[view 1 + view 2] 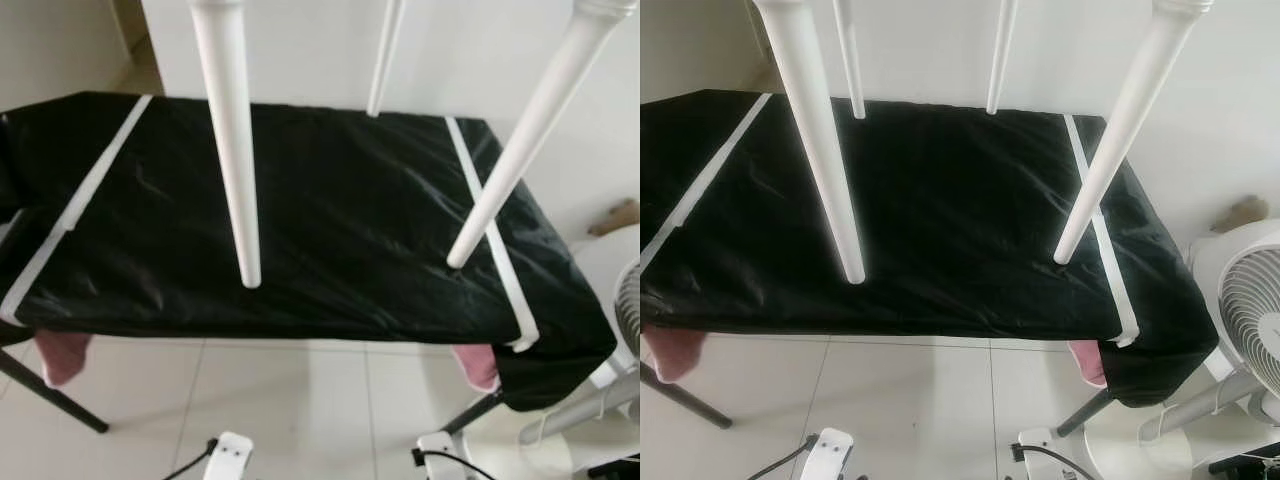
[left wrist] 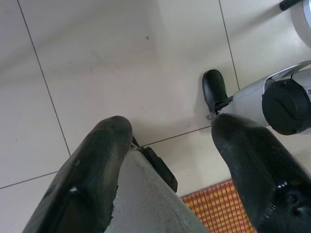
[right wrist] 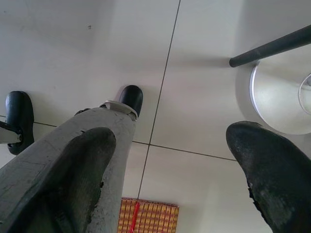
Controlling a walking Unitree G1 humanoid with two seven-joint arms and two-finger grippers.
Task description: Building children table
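Four tapered white table legs reach down from the top edge of the head views, tips pointing down onto a work table draped in black plastic sheet [image 1: 340,230] — near-left leg [image 1: 232,150], near-right leg [image 1: 530,130], far-right leg [image 1: 385,55], far-left leg [image 1: 849,55]. The tabletop they attach to is out of frame above. The tips stand on the black sheet as far as I can tell. White tape strips [image 1: 490,235] run across the sheet near both ends. Pink cloth [image 1: 62,355] hangs under the sheet at its front corners. White standing fan [image 1: 1245,305] sits on the floor at the robot's right.

Left gripper [image 2: 170,141]: the two black fingers stand spread apart, nothing between them, pointing down at the pale tiled floor [image 2: 121,63]. Right gripper [image 3: 170,160]: same, fingers wide apart and empty, above the floor, near the fan's round base [image 3: 277,99]. A yellow woven mat [image 3: 148,215] lies below.
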